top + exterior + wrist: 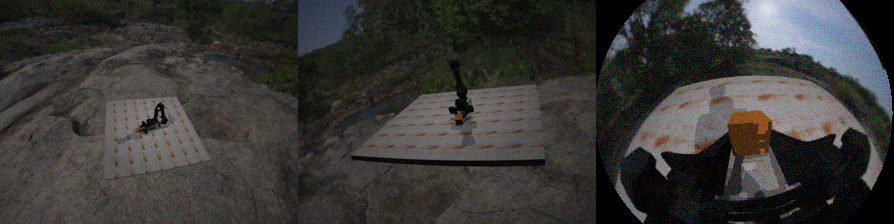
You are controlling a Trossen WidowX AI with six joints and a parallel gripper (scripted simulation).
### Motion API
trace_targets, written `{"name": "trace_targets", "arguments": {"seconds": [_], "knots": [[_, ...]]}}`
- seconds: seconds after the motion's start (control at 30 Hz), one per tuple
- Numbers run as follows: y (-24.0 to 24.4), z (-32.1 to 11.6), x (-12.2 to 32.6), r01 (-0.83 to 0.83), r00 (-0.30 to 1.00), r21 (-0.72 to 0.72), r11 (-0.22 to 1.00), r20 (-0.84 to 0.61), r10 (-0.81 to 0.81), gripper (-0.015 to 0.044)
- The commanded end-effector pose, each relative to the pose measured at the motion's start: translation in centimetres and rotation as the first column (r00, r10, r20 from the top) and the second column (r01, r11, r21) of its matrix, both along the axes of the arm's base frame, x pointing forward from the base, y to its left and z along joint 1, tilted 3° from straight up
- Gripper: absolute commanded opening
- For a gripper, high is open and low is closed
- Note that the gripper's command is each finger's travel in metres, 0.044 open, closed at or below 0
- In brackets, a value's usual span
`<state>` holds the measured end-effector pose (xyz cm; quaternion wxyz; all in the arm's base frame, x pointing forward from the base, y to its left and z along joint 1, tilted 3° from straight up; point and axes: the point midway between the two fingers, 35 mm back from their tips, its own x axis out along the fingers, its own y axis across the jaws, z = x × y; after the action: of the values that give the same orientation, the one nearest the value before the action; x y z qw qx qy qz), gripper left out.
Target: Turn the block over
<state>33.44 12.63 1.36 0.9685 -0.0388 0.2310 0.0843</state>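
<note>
An orange block [138,129] [458,117] [744,141] is pinched between the fingertips of my gripper [139,129] [459,118] [749,132]. The gripper is shut on it and points nearly level, low over the pale table [122,170] [505,154] [671,120]. In the wrist view the block shows a bright orange upper face and a darker brown face towards the camera, with a jagged lit patch at its right. I cannot tell which face is marked, or whether the block touches the table.
The arm's black links [156,112] [460,85] rise behind the gripper to a base [164,122] on the table. The arm's shadow [124,139] [467,136] [716,115] falls beyond the block. Rock surrounds the table's edges.
</note>
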Motion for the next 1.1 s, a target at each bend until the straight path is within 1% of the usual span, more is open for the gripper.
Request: {"name": "trace_targets", "arguments": {"seconds": [0.0, 0.33, 0.87, 0.9, 1.07], "knots": [[-0.13, 0.08, -0.06, 0.003, 1.0, -0.007, 1.0, 0.013, -0.003, 0.0], [-0.13, 0.08, -0.06, 0.003, 1.0, -0.007, 1.0, 0.013, -0.003, 0.0], [-0.13, 0.08, -0.06, 0.003, 1.0, -0.007, 1.0, 0.013, -0.003, 0.042], [-0.13, 0.08, -0.06, 0.003, 1.0, -0.007, 1.0, 0.013, -0.003, 0.044], [-0.13, 0.08, -0.06, 0.003, 1.0, -0.007, 1.0, 0.013, -0.003, 0.044]]}}
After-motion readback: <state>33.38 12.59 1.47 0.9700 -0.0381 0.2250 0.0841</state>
